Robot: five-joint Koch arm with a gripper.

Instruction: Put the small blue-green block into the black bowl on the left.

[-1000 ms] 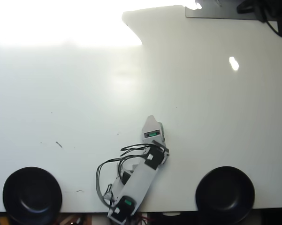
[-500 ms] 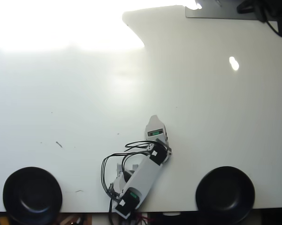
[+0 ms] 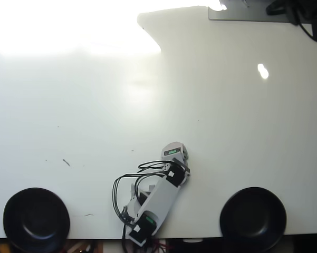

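Observation:
The overhead view shows two glossy black bowls at the table's near edge, one at the lower left (image 3: pixel 36 219) and one at the lower right (image 3: pixel 253 217); both look empty. The small blue-green block does not show anywhere; it is hidden or out of view. My arm lies folded at the bottom centre between the bowls. Its gripper (image 3: pixel 175 147) points away from the near edge, seen from straight above. The jaws lie under the gripper's white body, so no gap between them shows.
Black cables (image 3: pixel 127 182) loop out to the left of the arm. A grey slab (image 3: pixel 237 13) and dark gear (image 3: pixel 300 10) sit at the far right edge. Strong glare washes out the far left of the white table (image 3: pixel 95 105).
The gripper's tip has drawn back toward the arm and looks shorter than one second ago, as if tipped downward. The arm's base link has turned slightly. The bowls have stayed put.

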